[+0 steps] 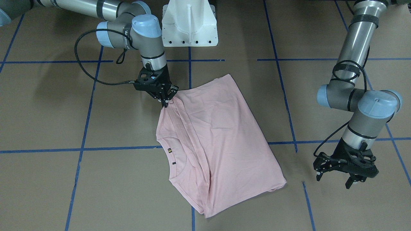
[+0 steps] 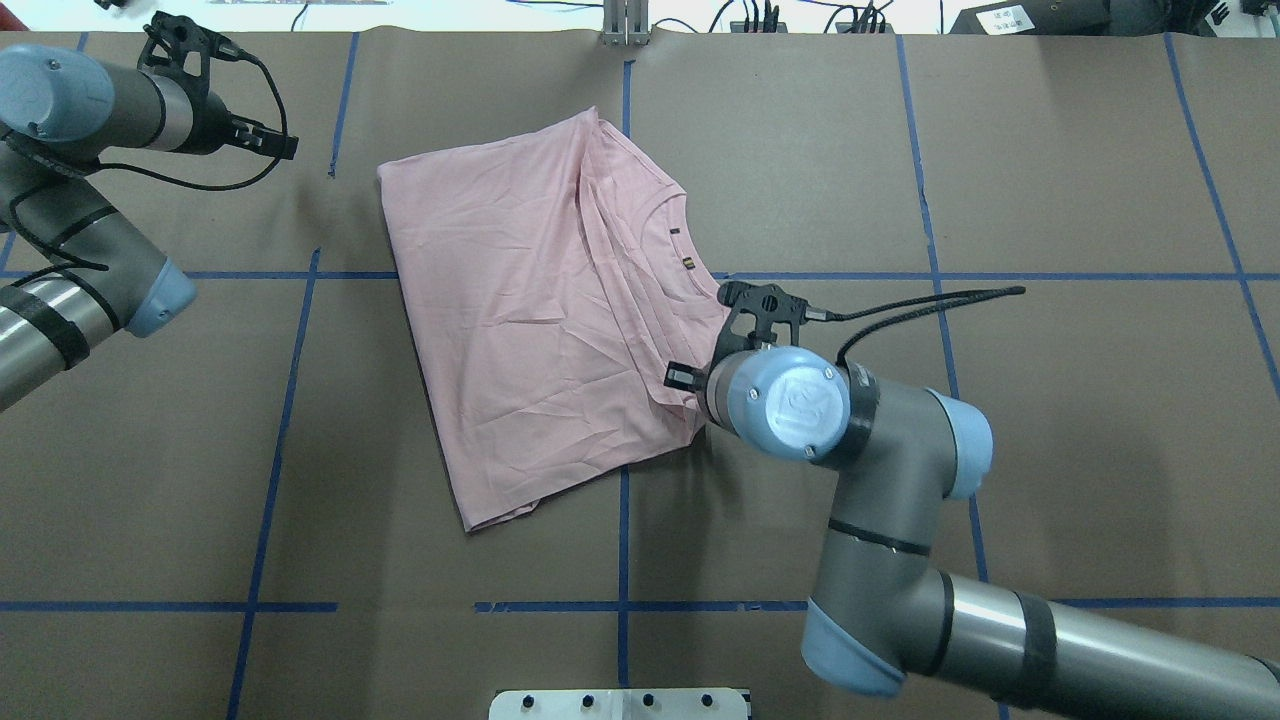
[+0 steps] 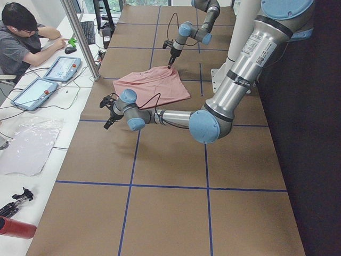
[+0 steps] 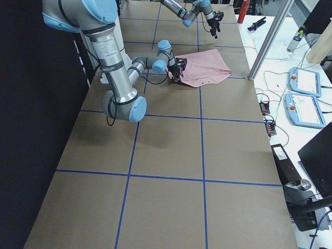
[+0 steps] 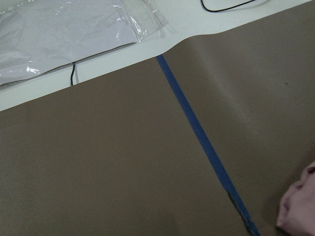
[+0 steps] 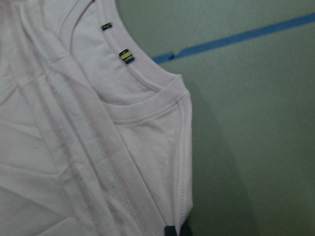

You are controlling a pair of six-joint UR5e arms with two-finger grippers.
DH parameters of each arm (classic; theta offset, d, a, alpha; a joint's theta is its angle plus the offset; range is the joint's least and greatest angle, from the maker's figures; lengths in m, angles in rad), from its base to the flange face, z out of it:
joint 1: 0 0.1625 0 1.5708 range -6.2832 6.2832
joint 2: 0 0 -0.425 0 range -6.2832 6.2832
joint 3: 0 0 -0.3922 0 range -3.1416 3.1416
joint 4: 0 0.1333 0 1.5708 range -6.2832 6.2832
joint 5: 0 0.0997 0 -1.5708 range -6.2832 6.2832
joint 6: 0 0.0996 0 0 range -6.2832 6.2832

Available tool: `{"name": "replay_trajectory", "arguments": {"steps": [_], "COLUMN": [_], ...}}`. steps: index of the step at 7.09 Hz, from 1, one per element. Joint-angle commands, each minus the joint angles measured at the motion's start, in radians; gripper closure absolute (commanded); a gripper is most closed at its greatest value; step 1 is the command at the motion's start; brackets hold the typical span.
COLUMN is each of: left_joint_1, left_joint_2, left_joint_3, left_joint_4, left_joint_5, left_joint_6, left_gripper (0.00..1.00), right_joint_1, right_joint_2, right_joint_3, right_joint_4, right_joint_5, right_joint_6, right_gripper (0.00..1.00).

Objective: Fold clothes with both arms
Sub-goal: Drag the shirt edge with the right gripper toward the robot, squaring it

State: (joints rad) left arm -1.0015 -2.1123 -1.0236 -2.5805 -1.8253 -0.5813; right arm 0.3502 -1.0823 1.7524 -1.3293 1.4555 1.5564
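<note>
The pale pink T-shirt lies folded on the brown table, collar with its small tags toward my right arm's side. My right gripper is shut on the shirt's corner beside the collar and lifts it into a small peak. In the right wrist view its fingertips pinch the shoulder edge at the bottom of the picture. In the overhead view the wrist covers that gripper. My left gripper hangs open off the shirt's side, holding nothing. The left wrist view shows bare table and a bit of pink cloth.
The white pedestal base stands at the robot's side of the table. Blue tape lines cross the brown cover. A person sits at a side desk with tablets. A clear plastic sheet lies beyond the table edge.
</note>
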Motion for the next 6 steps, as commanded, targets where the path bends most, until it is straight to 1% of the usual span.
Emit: {"name": "replay_trajectory", "arguments": {"steps": [1,2,3,4,5,6], "left_joint_1": [0.009,0.011,0.02,0.03,0.102,0.162], "left_joint_2": [-0.001,0.0,0.0,0.02,0.09,0.153], "left_joint_3": [-0.027,-0.048,-0.074,-0.148,-0.322,-0.545], "left_joint_4": [0.009,0.014,0.016,0.016,0.11,0.281], "left_joint_5": [0.0,-0.003,-0.061,-0.128,-0.126,-0.118], "left_joint_6": [-0.023,-0.038,-0.146,-0.284,-0.377,-0.444], "left_gripper": [0.0,0.0,0.0,0.0,0.0,0.0], "right_joint_1": [-0.191,-0.242,-0.256,-0.258,-0.258,-0.257], "right_joint_2": [-0.102,-0.103,-0.102,-0.103,-0.105,-0.106], "right_joint_3": [0.114,0.124,0.145,0.163,0.167,0.167], "right_joint_4": [-0.001,-0.001,-0.001,0.001,0.001,0.001], "right_joint_5": [-0.2,-0.246,-0.248,-0.245,-0.245,-0.242], "right_joint_6": [0.068,0.088,0.088,0.088,0.088,0.087], "right_gripper": [1.0,1.0,1.0,1.0,1.0,1.0]}}
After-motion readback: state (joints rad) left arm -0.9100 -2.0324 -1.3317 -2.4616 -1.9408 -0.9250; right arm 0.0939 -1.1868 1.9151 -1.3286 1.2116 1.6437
